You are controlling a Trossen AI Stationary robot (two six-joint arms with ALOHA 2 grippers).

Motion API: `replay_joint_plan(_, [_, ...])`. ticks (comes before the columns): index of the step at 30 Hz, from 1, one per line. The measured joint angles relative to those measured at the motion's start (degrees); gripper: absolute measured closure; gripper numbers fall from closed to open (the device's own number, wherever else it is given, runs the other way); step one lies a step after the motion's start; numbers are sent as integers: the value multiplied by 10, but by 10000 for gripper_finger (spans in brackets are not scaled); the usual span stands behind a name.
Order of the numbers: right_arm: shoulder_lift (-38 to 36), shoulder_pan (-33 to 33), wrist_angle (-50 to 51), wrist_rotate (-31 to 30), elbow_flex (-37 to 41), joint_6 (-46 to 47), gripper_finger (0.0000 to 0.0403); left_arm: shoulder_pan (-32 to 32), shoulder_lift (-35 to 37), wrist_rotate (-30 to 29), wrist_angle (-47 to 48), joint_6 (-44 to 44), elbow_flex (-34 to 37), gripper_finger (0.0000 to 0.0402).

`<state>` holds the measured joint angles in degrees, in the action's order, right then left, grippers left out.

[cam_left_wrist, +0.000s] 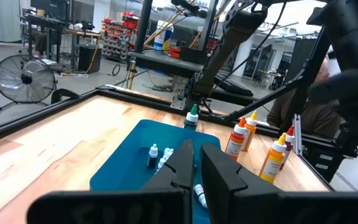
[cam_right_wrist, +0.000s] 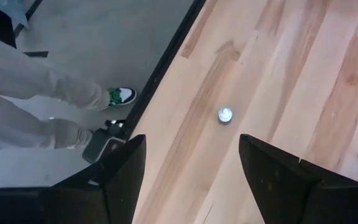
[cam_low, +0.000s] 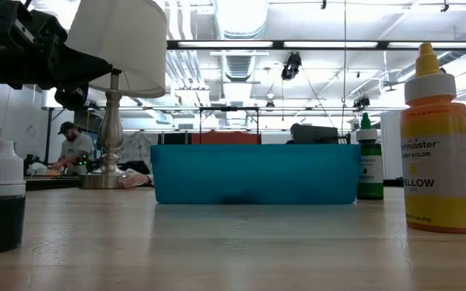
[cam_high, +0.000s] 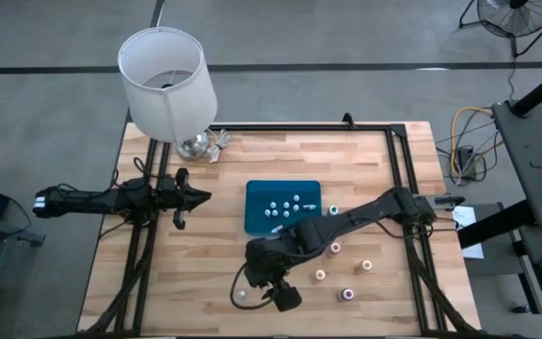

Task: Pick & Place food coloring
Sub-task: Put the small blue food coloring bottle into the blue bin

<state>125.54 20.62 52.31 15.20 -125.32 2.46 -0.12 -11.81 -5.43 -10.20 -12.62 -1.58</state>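
Note:
The food coloring bottles are spread about. Several white-capped ones lie in the blue tray [cam_high: 257, 215]. A green-topped bottle [cam_high: 333, 211] stands right of the tray. Several more bottles [cam_high: 336, 249] [cam_high: 320, 276] [cam_high: 366, 266] stand on the wood nearer the front. A dark bottle with a white cap [cam_high: 242, 295] [cam_right_wrist: 224, 114] stands alone near the front edge. My right gripper [cam_high: 269, 292] [cam_right_wrist: 191, 143] hangs open above and beside that bottle, tilted downward, touching nothing. My left gripper [cam_high: 196, 196] [cam_left_wrist: 194, 168] waits shut at the table's left.
A white-shaded lamp [cam_high: 166, 80] stands at the far left corner with its cord bundled [cam_high: 216, 143] by its base. A black frame [cam_high: 393, 132] runs around the table. A person's legs and shoe [cam_right_wrist: 120, 94] show on the floor past the front edge.

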Motion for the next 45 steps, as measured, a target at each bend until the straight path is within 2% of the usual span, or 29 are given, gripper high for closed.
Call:
replay_joint_plan(13, [77,1,-91,0,-1,-99,162,0,0,0,0,0,0,400])
replay_joint_plan(30, [149,-2,-137,-2,-1,-101,165,0,-1,0,1,0,0,400])
replay_joint_plan(45, [181,-13,-174,-4,4,-100,165,0,-1,0,6,0,0,400])
